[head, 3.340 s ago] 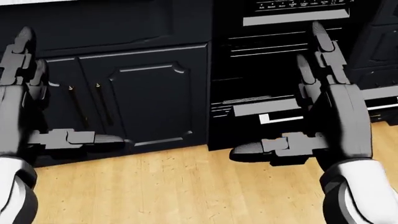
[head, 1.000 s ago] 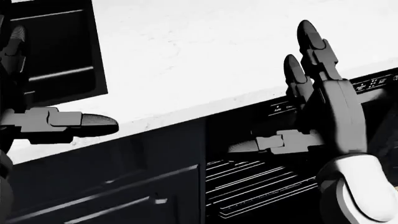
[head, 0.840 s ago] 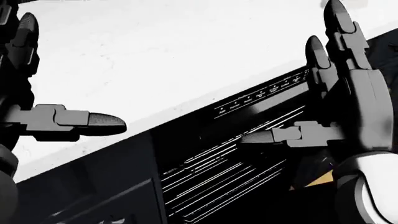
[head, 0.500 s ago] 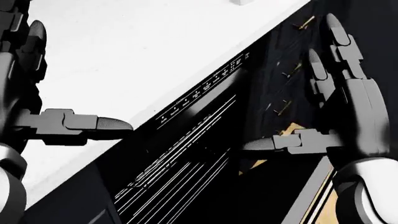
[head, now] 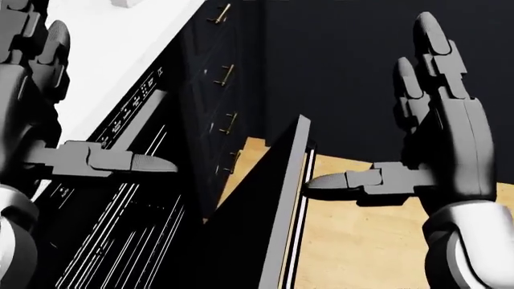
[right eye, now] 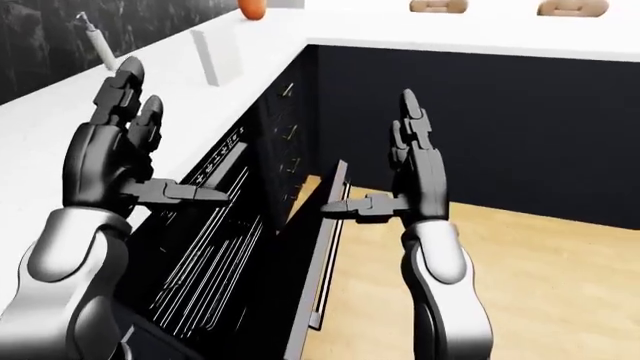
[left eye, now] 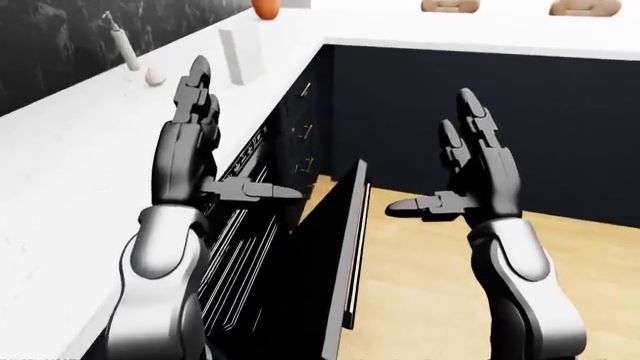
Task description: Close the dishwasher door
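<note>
The right hand point(left eye: 480, 176) is raised with its 2 long fingers point(left eye: 470, 120) straight up and its thumb point(left eye: 415, 205) stuck out sideways toward the left of the left-eye view: spread, holding nothing. The thumb tip sits near the top corner of the dishwasher door point(left eye: 335, 247); whether it touches cannot be told. In the right-eye view the thumb point(right eye: 345, 208) overlaps the door's upper edge point(right eye: 335, 180).

The left hand point(left eye: 190, 161) is spread the same way, fingers up, thumb point(left eye: 262, 191) pointing right, empty. It hangs over the open dishwasher point(head: 120, 211), whose wire racks point(right eye: 205, 247) show as thin white lines in the dark cavity beneath it.

The door stands partly open, tilted away from the cavity, seen nearly edge-on between the 2 hands. A pale strip runs down its edge.

A strip of small white control marks point(head: 132, 105) lines the dishwasher's top edge, just below the white counter point(left eye: 70, 172). On the counter toward the top of the left-eye view stand a white block point(left eye: 243, 54), an orange thing point(left eye: 264, 7) and a slim white bottle point(left eye: 124, 46). Dark drawers with brass handles point(head: 227, 74) continue past the dishwasher. A second dark cabinet run point(left eye: 480, 112) crosses the top, above wood floor point(left eye: 420, 300).
</note>
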Robot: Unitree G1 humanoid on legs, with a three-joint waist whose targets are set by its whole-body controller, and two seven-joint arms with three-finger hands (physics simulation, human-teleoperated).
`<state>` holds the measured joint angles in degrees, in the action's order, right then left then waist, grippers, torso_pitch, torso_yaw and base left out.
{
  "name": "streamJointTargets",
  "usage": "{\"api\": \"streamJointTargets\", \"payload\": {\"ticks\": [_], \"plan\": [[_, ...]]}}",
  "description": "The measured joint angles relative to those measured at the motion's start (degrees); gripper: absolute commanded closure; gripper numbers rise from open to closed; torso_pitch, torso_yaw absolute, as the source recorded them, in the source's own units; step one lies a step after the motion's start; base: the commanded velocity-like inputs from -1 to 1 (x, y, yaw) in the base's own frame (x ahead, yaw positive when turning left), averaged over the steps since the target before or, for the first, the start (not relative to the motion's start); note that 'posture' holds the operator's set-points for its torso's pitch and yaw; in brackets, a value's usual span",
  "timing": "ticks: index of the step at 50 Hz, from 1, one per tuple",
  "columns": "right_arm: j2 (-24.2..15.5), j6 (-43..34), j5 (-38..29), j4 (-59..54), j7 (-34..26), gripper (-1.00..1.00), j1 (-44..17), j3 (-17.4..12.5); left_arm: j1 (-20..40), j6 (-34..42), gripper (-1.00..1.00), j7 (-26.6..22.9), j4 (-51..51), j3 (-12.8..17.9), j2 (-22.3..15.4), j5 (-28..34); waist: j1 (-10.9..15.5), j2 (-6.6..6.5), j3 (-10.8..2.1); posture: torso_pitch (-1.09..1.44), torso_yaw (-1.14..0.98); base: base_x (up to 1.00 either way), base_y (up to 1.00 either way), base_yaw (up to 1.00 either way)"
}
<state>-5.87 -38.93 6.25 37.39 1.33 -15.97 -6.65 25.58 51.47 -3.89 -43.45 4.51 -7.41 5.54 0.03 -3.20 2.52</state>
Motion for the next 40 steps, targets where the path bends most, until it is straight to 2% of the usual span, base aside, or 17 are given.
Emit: {"api": "streamJointTargets", "payload": {"ticks": [2,4,7,8,10,14,18,34,40], "plan": [[0.3,-0.2,-0.1,-0.6,-0.3,-1.00,0.3,0.7,-0.6,0.3,-1.00,0.3,0.5,0.6,0.0,0.4,0.3,1.35,0.20,0.00,0.00,0.00,0.00,0.00],[0.3,-0.9,-0.2,-1.0,-0.5,-1.00,0.1,0.8,-0.6,0.9,-1.00,0.5,1.1,1.1,-0.1,0.6,0.3,2.50,-0.07,0.00,0.00,0.00,0.00,0.00],[0.2,-1.0,-0.4,-0.1,-0.4,-1.00,-0.4,0.6,-0.2,1.1,-1.00,0.7,0.6,1.2,-0.2,0.8,0.7,5.13,-0.78,0.00,0.00,0.00,0.00,0.00],[0.2,-0.7,-0.4,0.2,-0.5,-1.00,-0.4,0.5,-0.2,1.0,-1.00,0.6,0.3,1.2,-0.1,0.7,0.8,5.60,-0.78,0.00,0.00,0.00,0.00,0.00],[0.2,-0.3,-0.6,0.3,-0.5,-1.00,-0.1,0.3,-0.5,1.1,-1.00,0.5,0.2,0.9,0.0,0.5,0.6,5.12,-0.59,0.00,0.00,0.00,0.00,0.00],[0.4,-0.6,-0.8,-0.6,-0.4,-1.00,0.2,0.2,-0.4,0.7,-1.00,0.4,0.6,0.6,0.0,0.0,0.5,4.20,-1.00,0.00,0.00,0.00,0.00,0.00],[0.3,-0.7,-1.0,-0.7,-0.2,-1.00,0.3,-0.1,-1.0,-0.3,-1.00,0.9,2.1,-0.8,0.1,1.4,0.5,3.75,-1.23,0.00,0.00,0.00,0.00,0.00],[0.6,0.8,-1.4,-1.7,-0.5,-1.00,0.9,0.5,-1.1,-0.7,-1.00,0.1,2.8,-1.1,1.1,6.2,0.2,3.86,-1.55,0.00,0.00,0.00,0.00,0.00],[0.4,-0.8,-1.1,-0.4,-0.6,-1.00,0.0,0.0,0.7,1.9,-1.00,-0.5,1.8,-0.9,0.8,6.5,0.2,4.00,-1.36,0.00,0.00,0.00,0.00,0.00]]}}
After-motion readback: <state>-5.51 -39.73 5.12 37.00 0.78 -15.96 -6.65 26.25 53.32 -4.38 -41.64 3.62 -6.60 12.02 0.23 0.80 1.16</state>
